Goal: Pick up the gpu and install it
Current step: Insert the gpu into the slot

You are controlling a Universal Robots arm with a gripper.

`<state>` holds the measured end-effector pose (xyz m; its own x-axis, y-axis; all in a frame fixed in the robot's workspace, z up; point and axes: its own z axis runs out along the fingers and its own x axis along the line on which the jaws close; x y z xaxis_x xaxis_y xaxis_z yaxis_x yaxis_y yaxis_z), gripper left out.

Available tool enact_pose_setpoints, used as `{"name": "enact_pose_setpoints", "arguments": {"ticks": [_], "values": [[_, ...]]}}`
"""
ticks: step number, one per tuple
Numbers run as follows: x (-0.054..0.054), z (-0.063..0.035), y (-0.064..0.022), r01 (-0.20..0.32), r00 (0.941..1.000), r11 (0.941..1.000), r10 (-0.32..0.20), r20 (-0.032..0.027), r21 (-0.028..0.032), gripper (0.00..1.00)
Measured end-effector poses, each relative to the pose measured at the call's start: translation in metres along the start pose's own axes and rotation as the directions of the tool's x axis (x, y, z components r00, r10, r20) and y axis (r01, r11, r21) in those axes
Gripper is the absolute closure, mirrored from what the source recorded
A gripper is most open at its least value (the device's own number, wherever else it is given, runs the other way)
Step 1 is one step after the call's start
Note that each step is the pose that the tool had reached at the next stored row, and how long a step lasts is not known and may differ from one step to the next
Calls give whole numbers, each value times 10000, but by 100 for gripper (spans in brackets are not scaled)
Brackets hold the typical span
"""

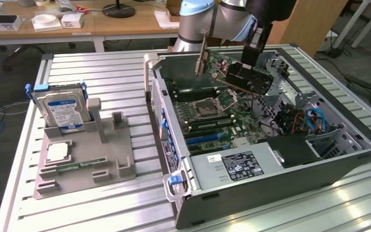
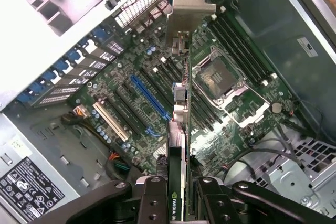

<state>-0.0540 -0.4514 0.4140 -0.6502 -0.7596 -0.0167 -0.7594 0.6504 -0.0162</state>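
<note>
The gpu (image 1: pixel 240 73), a black card with a green board and a silver end bracket, hangs tilted above the open computer case (image 1: pixel 340 166), over the motherboard (image 1: pixel 221 121). My gripper (image 1: pixel 250 59) is shut on its upper edge. In the wrist view the gpu (image 2: pixel 177 140) is edge-on between my fingers (image 2: pixel 152 200), with its bracket (image 2: pixel 191 3) at the far end. My gripper (image 2: pixel 178 205) holds it above the board, a little to one side of the long blue slot (image 2: pixel 150 98).
A grey fixture (image 1: pixel 82 159) on the exterior view's left holds an upright silver hard drive (image 1: pixel 60 108), a processor chip (image 1: pixel 56 152) and a green memory stick (image 1: pixel 76 166). Inside the case are the processor socket (image 1: pixel 211 104), the power supply (image 1: pixel 237 166) and the drive cage (image 1: pixel 330 140).
</note>
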Motion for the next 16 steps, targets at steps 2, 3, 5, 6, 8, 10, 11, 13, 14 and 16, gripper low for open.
{"name": "enact_pose_setpoints", "arguments": {"ticks": [2,3,5,6,8,10,11,13,14,16], "values": [[0,0,0,182,9998,9998,-182,3,-3,74],[2,0,-1,268,9996,9996,-268,4,-5,74],[7,0,-1,399,9992,9992,-399,8,-6,74],[10,0,-1,464,9989,9989,-464,9,-7,74],[17,0,-2,610,9981,9981,-610,13,-8,74],[23,0,0,732,9973,9973,-732,18,-6,74],[26,0,0,793,9968,9968,-793,21,-5,74],[29,0,0,923,9957,9957,-923,24,-5,74],[29,0,0,987,9951,9951,-987,25,-6,74],[31,0,0,1111,9938,9938,-1111,27,-8,74]]}}
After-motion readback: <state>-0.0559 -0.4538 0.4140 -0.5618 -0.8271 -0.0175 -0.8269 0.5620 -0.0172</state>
